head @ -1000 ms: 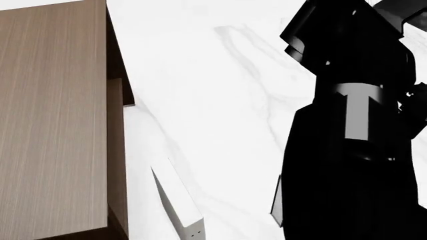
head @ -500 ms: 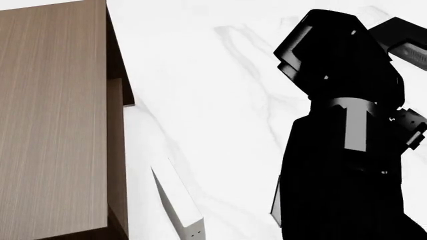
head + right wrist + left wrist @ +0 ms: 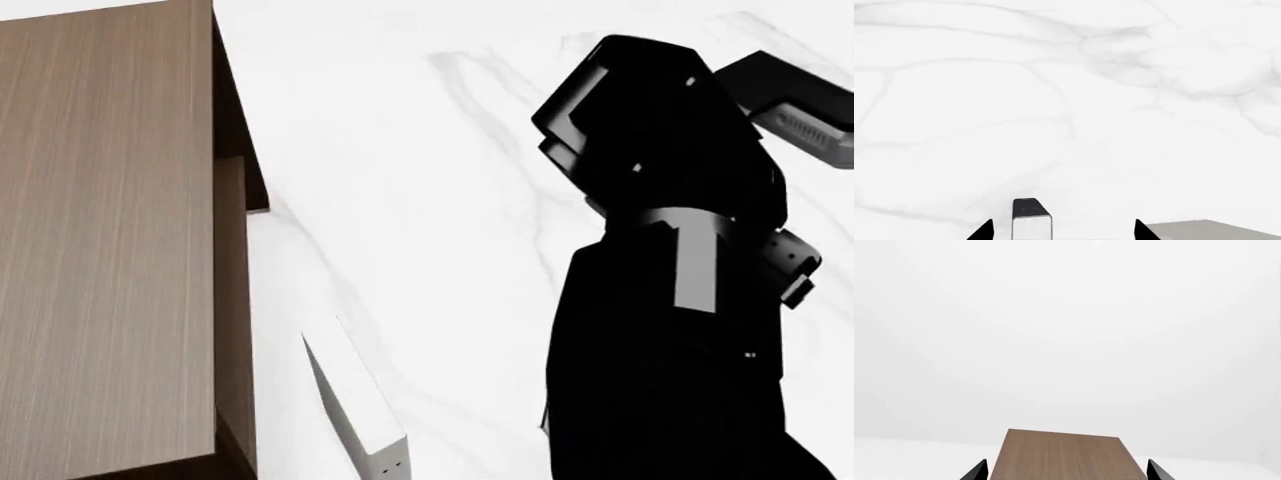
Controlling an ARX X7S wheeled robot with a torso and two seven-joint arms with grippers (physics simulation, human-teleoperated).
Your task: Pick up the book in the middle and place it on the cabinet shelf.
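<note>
The book [image 3: 1031, 220] shows in the right wrist view: a dark charcoal cover over white page edges, standing upright on the marble floor. My right gripper [image 3: 1063, 235] is open and empty. Its two dark fingertips [image 3: 983, 232] stand wide apart, with the book beyond them and closer to one tip. In the head view my black right arm [image 3: 667, 300] hides the book. The cabinet shelf [image 3: 100, 230], brown wood grain, fills that view's left. My left gripper [image 3: 1066, 474] is open and empty over the cabinet's flat top [image 3: 1064, 455].
An off-white book with small dark dots [image 3: 355, 410] stands on the white marble floor [image 3: 427, 200] just right of the cabinet. A pale grey flat surface [image 3: 1211, 230] shows at the edge of the right wrist view.
In the head view my right arm has swung left and lower. The cabinet and the off-white book have not moved.
</note>
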